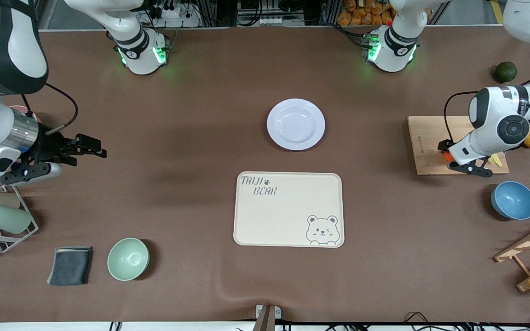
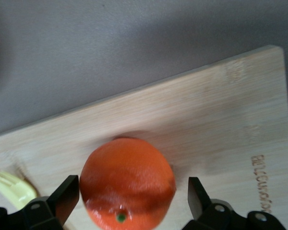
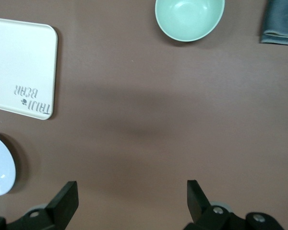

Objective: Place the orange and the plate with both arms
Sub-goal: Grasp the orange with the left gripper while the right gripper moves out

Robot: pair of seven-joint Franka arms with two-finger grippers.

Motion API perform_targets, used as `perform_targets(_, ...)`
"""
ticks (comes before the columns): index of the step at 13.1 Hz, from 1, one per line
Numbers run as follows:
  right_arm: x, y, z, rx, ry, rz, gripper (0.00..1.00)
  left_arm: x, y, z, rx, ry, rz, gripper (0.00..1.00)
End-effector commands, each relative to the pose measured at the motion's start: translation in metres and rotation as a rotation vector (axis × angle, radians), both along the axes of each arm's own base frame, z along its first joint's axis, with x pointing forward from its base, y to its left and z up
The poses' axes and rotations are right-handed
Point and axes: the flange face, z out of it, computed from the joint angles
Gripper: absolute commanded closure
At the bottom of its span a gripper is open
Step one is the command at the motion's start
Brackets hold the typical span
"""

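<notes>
On cutting board (image 2: 192,120) I have left gripper (image 2: 133,199) wide open straddling orange (image 2: 127,182), no grip yet. Right gripper (image 3: 132,203) open, empty, waiting well apart from board; plate (image 1: 296,124) between.

The plate (image 1: 296,124) lies on the table (image 1: 191,138) just farther from the camera than the cream tray (image 1: 288,209) (bear-printed), while the left pincer (image 1: 465,166) sits low over the cutting board (image 1: 430,142).

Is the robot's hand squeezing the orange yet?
Not yet. The left hand is open, with its fingers either side of the orange on the wooden board, gaps showing.
</notes>
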Motion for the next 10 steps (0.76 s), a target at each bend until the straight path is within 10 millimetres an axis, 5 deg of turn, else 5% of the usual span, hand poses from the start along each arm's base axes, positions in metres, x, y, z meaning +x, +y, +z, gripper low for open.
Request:
perform_targets(1,-0.010,0.012,-0.015,0.018,-0.008,-0.018,0.00,-0.001,0.012,-0.007,0.001,-0.012,-0.035,0.45)
perform_targets(2,-0.012,0.014,-0.020,0.019,0.000,-0.017,0.00,0.000,0.012,-0.006,0.002,-0.014,-0.038,0.68)
perform_targets(4,-0.012,0.014,-0.022,0.021,0.001,-0.020,0.00,0.005,0.009,0.019,0.014,-0.045,-0.069,0.94)
perform_targets(6,-0.012,0.015,-0.023,0.038,0.002,-0.029,0.00,0.014,-0.005,0.061,0.033,-0.080,-0.133,0.98)
perform_targets(10,-0.024,0.028,-0.059,0.176,0.007,-0.125,0.00,0.029,-0.076,0.138,-0.012,-0.071,-0.093,0.99)
